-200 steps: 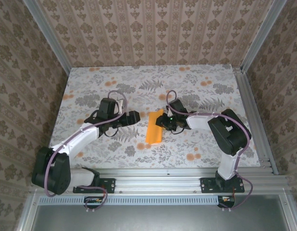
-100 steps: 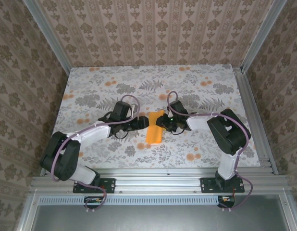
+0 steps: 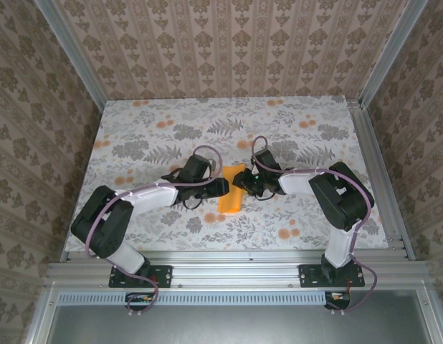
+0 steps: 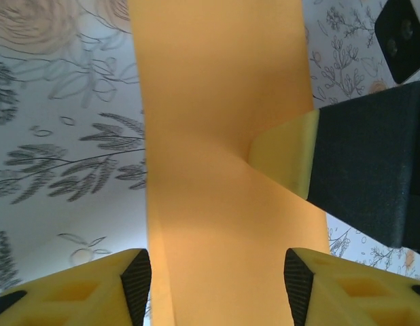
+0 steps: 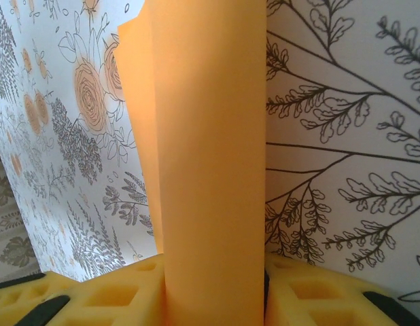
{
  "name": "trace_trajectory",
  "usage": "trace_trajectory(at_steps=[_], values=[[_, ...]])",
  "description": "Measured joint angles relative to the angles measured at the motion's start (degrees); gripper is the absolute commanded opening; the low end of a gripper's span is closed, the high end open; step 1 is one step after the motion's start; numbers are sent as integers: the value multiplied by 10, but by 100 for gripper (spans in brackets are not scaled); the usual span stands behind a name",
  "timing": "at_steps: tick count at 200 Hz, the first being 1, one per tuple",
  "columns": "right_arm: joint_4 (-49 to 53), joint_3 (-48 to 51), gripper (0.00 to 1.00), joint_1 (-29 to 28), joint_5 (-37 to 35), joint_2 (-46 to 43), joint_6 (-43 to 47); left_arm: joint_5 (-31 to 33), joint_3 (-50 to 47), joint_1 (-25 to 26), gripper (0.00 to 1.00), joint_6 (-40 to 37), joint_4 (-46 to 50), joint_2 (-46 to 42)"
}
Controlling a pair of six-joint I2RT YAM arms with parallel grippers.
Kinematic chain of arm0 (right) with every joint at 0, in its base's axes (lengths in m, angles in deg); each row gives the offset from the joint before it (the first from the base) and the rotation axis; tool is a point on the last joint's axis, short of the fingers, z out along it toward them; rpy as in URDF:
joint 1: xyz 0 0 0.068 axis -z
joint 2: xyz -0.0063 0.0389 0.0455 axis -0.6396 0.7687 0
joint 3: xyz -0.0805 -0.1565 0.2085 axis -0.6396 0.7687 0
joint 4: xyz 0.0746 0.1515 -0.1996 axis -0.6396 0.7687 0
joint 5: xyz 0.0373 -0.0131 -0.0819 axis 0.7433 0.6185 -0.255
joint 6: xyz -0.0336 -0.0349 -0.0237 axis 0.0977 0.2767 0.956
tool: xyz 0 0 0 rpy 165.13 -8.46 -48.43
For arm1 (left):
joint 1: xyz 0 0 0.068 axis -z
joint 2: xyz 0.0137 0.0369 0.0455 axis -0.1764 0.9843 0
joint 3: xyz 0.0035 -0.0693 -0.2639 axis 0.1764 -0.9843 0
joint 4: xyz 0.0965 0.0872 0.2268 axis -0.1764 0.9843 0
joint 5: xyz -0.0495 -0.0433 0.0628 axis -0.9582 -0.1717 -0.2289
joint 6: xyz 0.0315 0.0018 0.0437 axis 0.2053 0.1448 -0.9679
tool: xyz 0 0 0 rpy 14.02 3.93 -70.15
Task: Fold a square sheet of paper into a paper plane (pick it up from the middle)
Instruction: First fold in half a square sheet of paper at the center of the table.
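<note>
From where I am standing, the orange paper [image 3: 231, 190], already folded down to a narrow strip, is lying near the middle of the flower-printed table [image 3: 135, 129], and both arms are crowding in on it. The right gripper [image 3: 244, 183] is pinching the strip from its own side. In its wrist view the paper is running up out of the gap between the yellow fingers [image 5: 108, 293], which are closed against it. The left gripper [image 3: 220, 188] is reaching in from the other side with its jaws parted, one pad on either side of the strip and, as far as I can see, not yet pressing it. To my eye the step is a second hold for setting the next crease. Doing it well is going to mean squaring the left pads to the long edge, taking the fold flat and not dragging the thin paper out of the right-hand grip. The right finger [image 4: 285, 159] is lying across the strip just ahead of the left pads, so room is tight, and a looping wrist cable [image 3: 201, 152] is hanging close by.
</note>
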Motion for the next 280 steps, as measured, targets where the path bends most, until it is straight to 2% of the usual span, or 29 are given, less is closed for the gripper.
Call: trace_trajectory(at_steps=[42, 86, 145, 200, 241, 280], values=[[-1, 0, 40, 0, 0, 0, 0, 8, 15, 32, 40, 3, -8, 40], [-2, 0, 40, 0, 0, 0, 0, 11, 24, 40, 28, 1, -8, 75], [-1, 0, 41, -1, 0, -2, 3, 21, 24, 40, 26, -1, -8, 83], [53, -3, 53, 0, -24, -27, 38, 23, 24, 40, 24, -7, -9, 85], [111, -5, 54, 0, -44, -56, 68, 23, 22, 39, 24, -7, -15, 85], [115, -5, 50, -1, -45, -59, 77, 21, 22, 39, 24, -8, -17, 85]])
